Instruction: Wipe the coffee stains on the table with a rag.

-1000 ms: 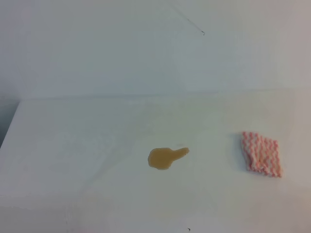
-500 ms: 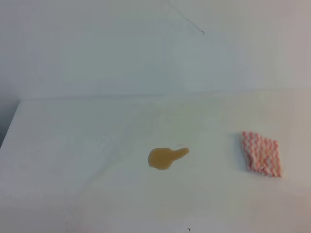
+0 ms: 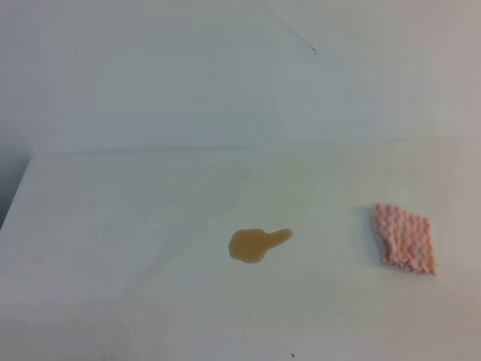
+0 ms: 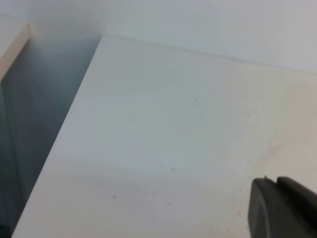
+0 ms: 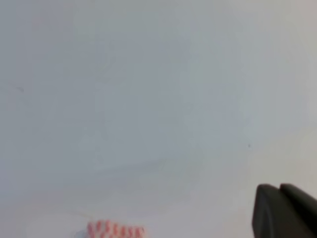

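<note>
Since the rag (image 3: 405, 238) lay untouched right of the stain (image 3: 256, 244), your right hand (image 5: 285, 210), whose opening I couldn't tell, needed to grip it first.

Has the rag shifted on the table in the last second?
No. The rag sits the same way right of the coffee stain, same gap between them.

A plain white surface (image 3: 135, 226) carries 2 things: 1 tan-brown coffee stain (image 3: 255, 244), a rounded blob with a short tail pointing right, near the middle, and a pink-and-white zigzag rag (image 3: 406, 238) lying flat, well apart to its right.
</note>
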Available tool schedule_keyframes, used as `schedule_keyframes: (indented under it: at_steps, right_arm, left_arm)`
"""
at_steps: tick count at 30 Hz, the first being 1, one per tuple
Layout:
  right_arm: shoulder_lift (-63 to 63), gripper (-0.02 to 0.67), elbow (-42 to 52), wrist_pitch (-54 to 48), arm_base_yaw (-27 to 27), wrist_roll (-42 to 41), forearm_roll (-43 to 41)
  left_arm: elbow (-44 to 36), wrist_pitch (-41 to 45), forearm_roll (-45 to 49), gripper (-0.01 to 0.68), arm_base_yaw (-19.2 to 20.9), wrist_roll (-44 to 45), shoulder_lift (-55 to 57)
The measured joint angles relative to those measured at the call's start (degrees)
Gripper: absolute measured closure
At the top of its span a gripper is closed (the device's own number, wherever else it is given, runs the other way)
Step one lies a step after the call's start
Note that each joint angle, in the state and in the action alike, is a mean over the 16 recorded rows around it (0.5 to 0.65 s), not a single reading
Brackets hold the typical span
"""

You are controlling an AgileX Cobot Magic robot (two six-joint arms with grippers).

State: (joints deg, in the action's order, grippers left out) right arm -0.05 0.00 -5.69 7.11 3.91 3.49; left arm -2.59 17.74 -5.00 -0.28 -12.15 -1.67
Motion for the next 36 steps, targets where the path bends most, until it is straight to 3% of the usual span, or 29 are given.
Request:
schedule_keyframes:
  at_steps: [12,20,27,36]
  right_arm:
    - [0.0,0.653,-0.3,19.5,0.0,3.7,8.5]
    - [0.2,0.653,-5.6,26.2,0.0,6.3,6.4]
    - [3.3,0.652,-12.3,22.2,0.0,6.9,2.4]
    - [16.6,0.652,-19.5,6.5,0.0,8.5,2.5]
  left_arm:
    - [0.0,0.0,0.0,0.672,0.0,0.0,0.0]
    - [0.0,0.0,0.0,0.672,0.0,0.0,0.0]
    - [0.0,0.0,0.0,0.672,0.0,0.0,0.0]
    - [0.0,0.0,0.0,0.672,0.0,0.0,0.0]
